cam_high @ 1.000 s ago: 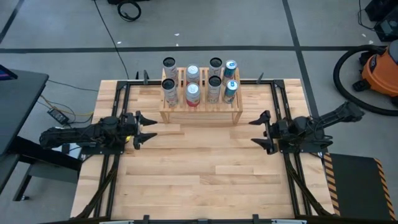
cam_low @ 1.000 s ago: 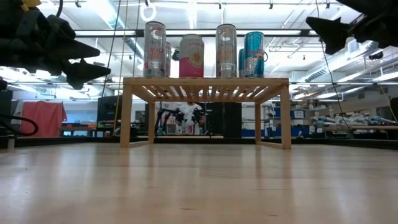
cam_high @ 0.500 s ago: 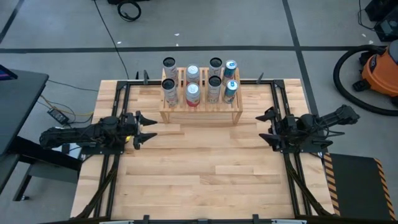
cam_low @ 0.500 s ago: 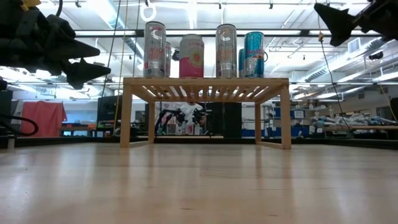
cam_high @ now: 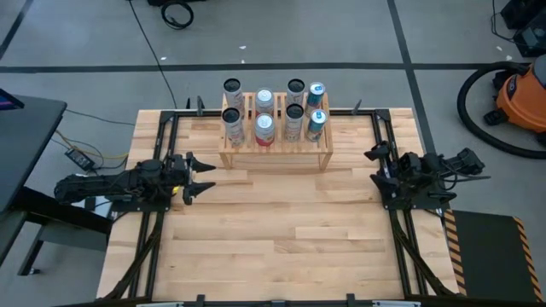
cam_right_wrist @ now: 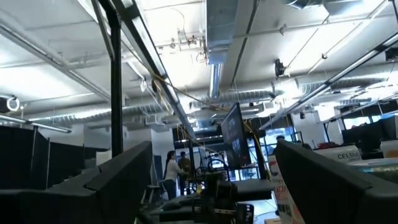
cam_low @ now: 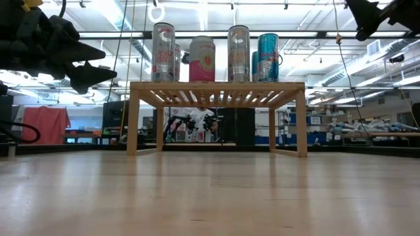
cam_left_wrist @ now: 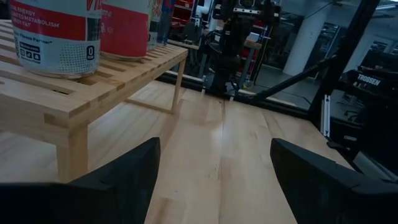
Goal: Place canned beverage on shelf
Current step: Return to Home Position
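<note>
You see the pale slatted-wood shelf (cam_high: pixel 275 153) standing at the middle of the desk's (cam_high: pixel 281 243) far edge; eight cans (cam_high: pixel 264 126) stand upright on it in two rows; the left pincer (cam_high: pixel 203 177) hangs released near the left edge; the right pincer (cam_high: pixel 376 168), likewise released, by the right edge.

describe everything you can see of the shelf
The shelf is a pale bare-wood rack with a slatted top on square corner legs. It is open underneath, with low side rails lying on the table. It stands upright and level at the middle of the table's far edge. Eight cans stand on its top in two rows of four. The left gripper and right gripper are apart from it, one on either side.
</note>
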`<move>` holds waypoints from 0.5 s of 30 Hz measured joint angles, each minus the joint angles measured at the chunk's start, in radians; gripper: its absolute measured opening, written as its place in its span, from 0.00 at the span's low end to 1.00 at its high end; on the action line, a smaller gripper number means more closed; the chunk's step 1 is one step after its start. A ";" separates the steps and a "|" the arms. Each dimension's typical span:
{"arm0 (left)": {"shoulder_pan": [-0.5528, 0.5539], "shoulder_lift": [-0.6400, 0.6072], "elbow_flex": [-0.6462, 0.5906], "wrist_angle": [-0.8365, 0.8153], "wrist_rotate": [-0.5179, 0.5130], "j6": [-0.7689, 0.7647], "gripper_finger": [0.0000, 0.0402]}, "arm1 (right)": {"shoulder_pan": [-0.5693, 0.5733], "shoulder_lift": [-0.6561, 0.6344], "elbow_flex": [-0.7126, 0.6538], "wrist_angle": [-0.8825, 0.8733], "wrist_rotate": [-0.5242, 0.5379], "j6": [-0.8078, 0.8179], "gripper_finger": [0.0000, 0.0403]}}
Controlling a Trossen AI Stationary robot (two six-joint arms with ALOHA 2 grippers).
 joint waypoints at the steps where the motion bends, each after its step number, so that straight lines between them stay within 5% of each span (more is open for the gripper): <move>1: 0.000 0.000 0.000 0.000 0.000 0.000 0.76 | 0.000 0.000 0.000 -0.007 0.000 0.000 0.87; 10: 0.000 0.000 0.000 0.000 0.000 0.000 0.76 | 0.000 0.004 0.000 -0.036 0.000 0.000 0.87; 15: 0.000 0.000 0.000 0.000 0.000 0.000 0.76 | 0.000 0.000 0.000 -0.208 0.000 0.000 0.87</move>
